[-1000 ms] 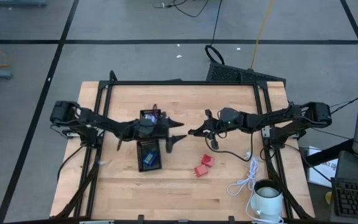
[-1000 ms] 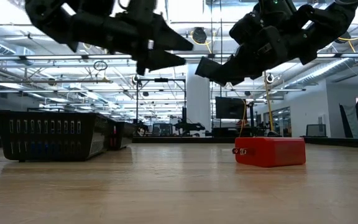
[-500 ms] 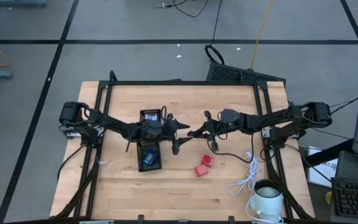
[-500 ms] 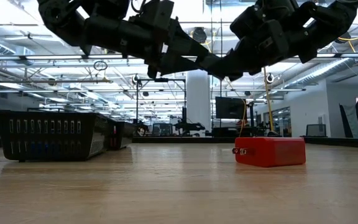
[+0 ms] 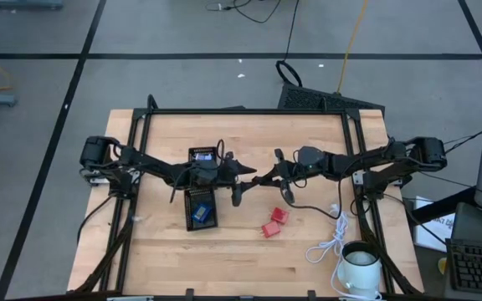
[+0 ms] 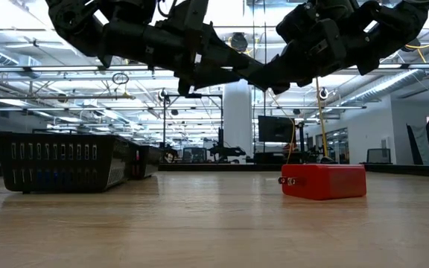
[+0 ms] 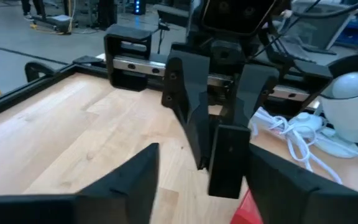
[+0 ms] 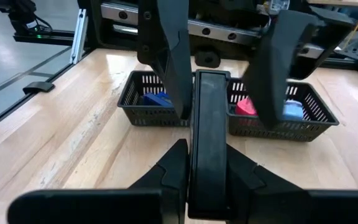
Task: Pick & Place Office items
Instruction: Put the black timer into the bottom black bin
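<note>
Above the middle of the wooden tabletop (image 5: 249,251), we see the two dark arms meet tip to tip, both raised off the wood. The right pincer (image 5: 258,178) is closed on a narrow black bar, and that bar reaches in between the fingers of the left pincer (image 5: 243,181), which stand apart on either side of it. Whether the left fingers actually touch the bar we cannot tell. The right pincer carries the bar.

We take the black mesh tray (image 5: 201,206) as our landmark. It lies just under the left arm, toward the front edge from the left pincer, and it holds a blue piece (image 5: 201,212). A second black tray (image 5: 202,155) sits directly behind it, partly hidden by the left arm; the right wrist view shows the two as adjoining baskets, one with a blue block (image 8: 156,99), the other with a red piece (image 8: 246,106) and a lighter blue piece (image 8: 292,111).

To the right of the front tray, well apart from it, two red blocks (image 5: 274,221) lie on the bare wood just beside each other. In the low view a red block (image 6: 324,181) rests flat on the tabletop, with the arms high above it.

Farther right still, near the front corner, lie a white coiled cable (image 5: 331,240) and a white mug (image 5: 360,266).
</note>
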Robot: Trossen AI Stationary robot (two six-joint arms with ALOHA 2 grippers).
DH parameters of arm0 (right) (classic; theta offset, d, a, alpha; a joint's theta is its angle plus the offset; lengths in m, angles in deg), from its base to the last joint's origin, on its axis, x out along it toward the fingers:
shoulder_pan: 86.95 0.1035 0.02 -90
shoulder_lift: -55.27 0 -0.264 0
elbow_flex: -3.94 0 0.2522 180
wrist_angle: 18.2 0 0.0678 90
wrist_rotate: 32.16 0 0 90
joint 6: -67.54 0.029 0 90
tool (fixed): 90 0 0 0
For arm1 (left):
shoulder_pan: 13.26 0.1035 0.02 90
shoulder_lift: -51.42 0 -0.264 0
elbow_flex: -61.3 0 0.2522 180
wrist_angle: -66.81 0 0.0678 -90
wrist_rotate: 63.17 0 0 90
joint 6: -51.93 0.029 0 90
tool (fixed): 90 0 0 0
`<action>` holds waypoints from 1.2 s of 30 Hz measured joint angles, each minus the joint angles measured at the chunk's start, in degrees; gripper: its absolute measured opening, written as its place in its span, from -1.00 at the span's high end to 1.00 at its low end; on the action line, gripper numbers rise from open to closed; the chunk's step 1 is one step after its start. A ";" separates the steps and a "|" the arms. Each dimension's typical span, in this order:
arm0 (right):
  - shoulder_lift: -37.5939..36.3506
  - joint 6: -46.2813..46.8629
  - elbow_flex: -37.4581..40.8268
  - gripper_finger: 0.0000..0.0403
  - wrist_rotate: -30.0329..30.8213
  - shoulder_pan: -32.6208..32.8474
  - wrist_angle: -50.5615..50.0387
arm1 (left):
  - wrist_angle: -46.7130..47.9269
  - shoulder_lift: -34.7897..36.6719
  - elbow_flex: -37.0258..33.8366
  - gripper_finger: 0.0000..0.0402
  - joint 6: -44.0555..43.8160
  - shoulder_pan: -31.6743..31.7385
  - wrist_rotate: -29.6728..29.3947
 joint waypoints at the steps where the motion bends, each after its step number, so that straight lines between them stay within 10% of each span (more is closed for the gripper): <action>1: 0.00 0.01 0.00 0.76 0.02 0.00 0.32 | -0.78 0.00 -0.02 -0.02 0.17 0.00 0.14; 10: -0.09 0.49 0.00 0.75 -0.57 -0.01 1.22 | -0.73 -0.02 1.44 0.70 2.41 0.06 2.56; 22: 0.04 4.04 0.09 0.43 -0.26 0.13 -3.01 | 6.10 9.00 1.71 0.69 5.79 -0.17 -0.12; 36: 0.02 3.54 0.07 0.32 -0.07 -2.13 -5.40 | 48.53 26.09 1.66 0.70 -7.12 -11.62 -8.71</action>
